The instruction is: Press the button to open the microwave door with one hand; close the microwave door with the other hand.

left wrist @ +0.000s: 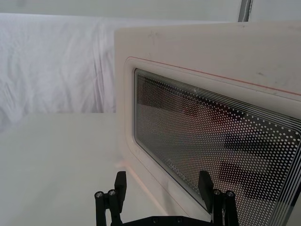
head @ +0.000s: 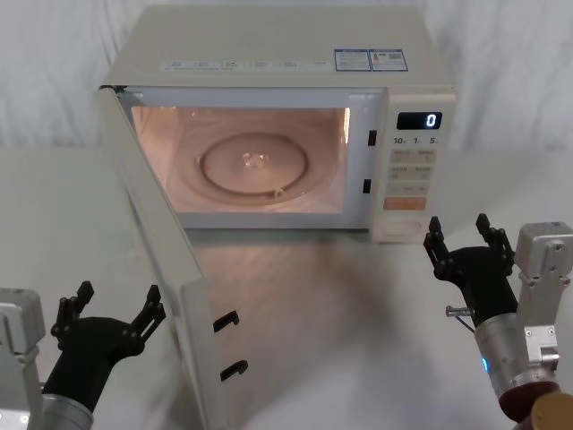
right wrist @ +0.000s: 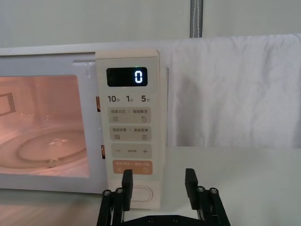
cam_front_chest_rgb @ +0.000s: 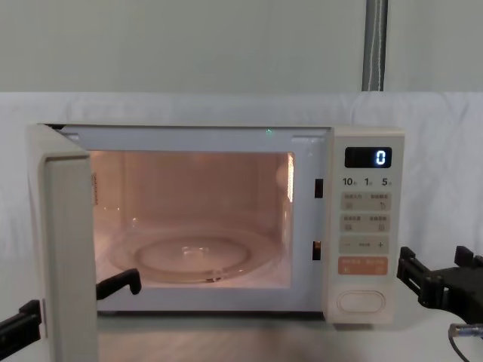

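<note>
We list the surface [head: 295, 296] first: pale, filling the lower half of the head view, carrying every item below.

Microwave [head: 277, 54]: cream body, upper centre of the head view. We note its cavity lit pink-orange with a glass turntable [head: 253, 167] inside.

The microwave door [head: 157, 260]: we record it swung well open on its left hinge, running from the upper left toward the lower centre of the head view, its inner face with two black latch hooks turned to the right. In the left wrist view its outer face [left wrist: 207, 117] with the dotted window fills the right side.

Control strip [cam_front_chest_rgb: 365, 226]: at centre right of the chest view, its display [cam_front_chest_rgb: 367, 157] reading 0 and an orange key [cam_front_chest_rgb: 363, 265] lower down.

Right end effector [head: 458, 242]: at lower right of the head view, fingers spread wide and holding nothing, just before the panel's lower end without touching it; a blue light shows on its wrist.

Left end effector [head: 114, 303]: at lower left of the head view, fingers spread wide and empty, just left of the door's outer face.

The button [right wrist: 139, 194]: a cream pill at the very bottom of the control strip, lower centre of the right wrist view, partly behind the right fingers.
</note>
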